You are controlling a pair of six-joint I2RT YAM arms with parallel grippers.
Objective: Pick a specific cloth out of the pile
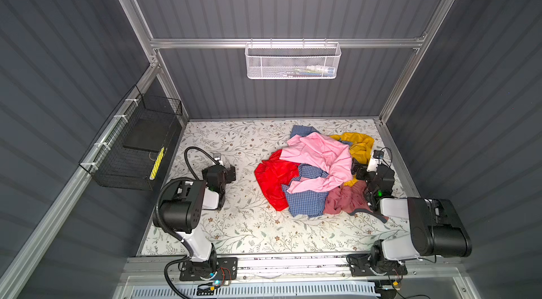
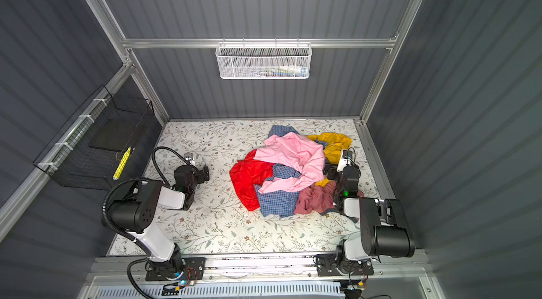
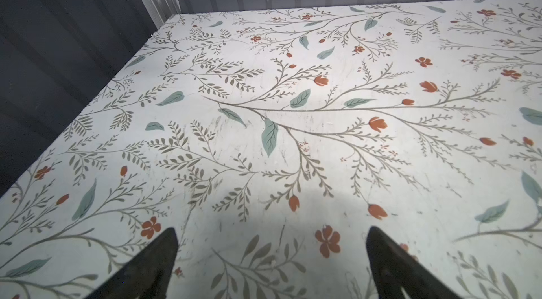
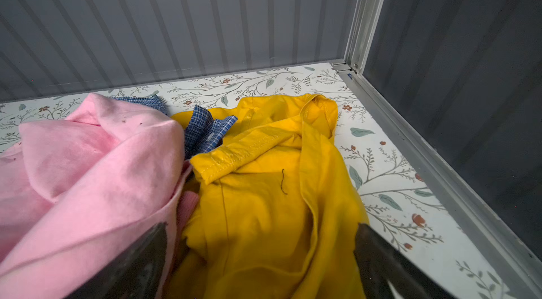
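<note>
I'm only approaching: left end effector (image 3: 272, 228) spread empty over bare worktop (image 3: 293, 165), right end effector (image 4: 261, 224) likewise above the yellow top (image 4: 264, 195); next I'd pinch the checked shirt (image 1: 305, 202) (half under the pink top (image 1: 319, 154)) at the front of the pile (image 1: 311, 173).

Cloth (image 1: 306, 202) thin woven; red garment (image 1: 272, 184) glossy.

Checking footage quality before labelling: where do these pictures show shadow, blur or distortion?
In both top views the frame rails splay outward, wide-angle distortion, and the pile is evenly lit; in the left wrist view a soft shadow lies on the table ahead of the left gripper; in the right wrist view the right gripper looks blurred, the yellow garment sharp.
</note>
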